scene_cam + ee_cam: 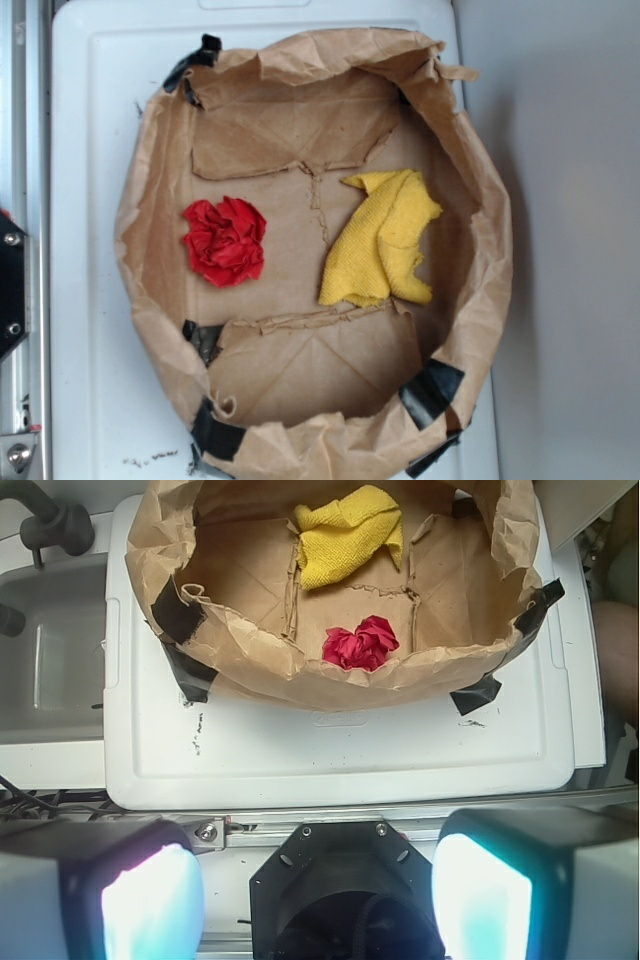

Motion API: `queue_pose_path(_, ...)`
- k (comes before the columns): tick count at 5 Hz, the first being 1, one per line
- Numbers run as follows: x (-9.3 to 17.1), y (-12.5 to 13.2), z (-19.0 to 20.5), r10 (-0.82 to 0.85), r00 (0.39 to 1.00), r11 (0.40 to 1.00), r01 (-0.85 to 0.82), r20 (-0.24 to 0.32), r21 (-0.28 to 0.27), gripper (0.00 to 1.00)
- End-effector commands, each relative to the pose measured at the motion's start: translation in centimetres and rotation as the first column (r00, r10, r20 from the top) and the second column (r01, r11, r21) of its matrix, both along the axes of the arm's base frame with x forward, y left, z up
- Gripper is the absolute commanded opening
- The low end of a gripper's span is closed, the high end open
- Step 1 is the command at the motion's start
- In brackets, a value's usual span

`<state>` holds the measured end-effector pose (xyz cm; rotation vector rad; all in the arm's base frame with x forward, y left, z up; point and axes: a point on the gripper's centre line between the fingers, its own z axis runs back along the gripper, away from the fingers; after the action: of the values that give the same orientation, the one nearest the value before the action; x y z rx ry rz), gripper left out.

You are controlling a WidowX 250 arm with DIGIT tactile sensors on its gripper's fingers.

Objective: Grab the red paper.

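Note:
The red paper [225,241] is a small crumpled rose-like wad lying on the floor of the big brown paper bag [150,180], on its left side. In the wrist view the red paper [361,643] sits just behind the bag's near wall [300,675]. My gripper [317,890] is open and empty, its two pale pads far apart at the bottom of the wrist view, high above the robot's base and well short of the bag. The gripper does not show in the exterior view.
A yellow woven cloth [383,240] lies in the bag's right half in the exterior view, behind the red paper in the wrist view [348,530]. The bag stands on a white lid [330,750], its rolled rim patched with black tape [430,392]. A grey sink [45,660] lies left.

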<state>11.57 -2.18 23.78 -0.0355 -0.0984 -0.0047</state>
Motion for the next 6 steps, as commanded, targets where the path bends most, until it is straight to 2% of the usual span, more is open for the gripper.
queue_pose_path(1, 0.0, 0.0, 0.0, 0.000, 1.000, 1.000, 0.000, 0.000, 0.000, 1.00)
queue_pose_path(2, 1.6, 1.1, 0.0, -0.029, 0.999, 0.998, 0.030, 0.028, -0.046, 1.00)
queue_pose_path(3, 3.6, 2.1, -0.8, -0.018, 0.999, 0.999, 0.020, 0.048, -0.032, 1.00)
queue_pose_path(4, 6.8, 3.0, -2.4, -0.011, 0.998, 1.000, 0.010, 0.062, 0.017, 1.00)
queue_pose_path(5, 9.9, 2.1, -4.1, -0.019, 0.999, 0.998, 0.017, 0.029, 0.063, 1.00)
queue_pose_path(6, 12.4, 1.3, -4.1, -0.033, 0.999, 0.997, 0.034, -0.009, 0.073, 1.00)
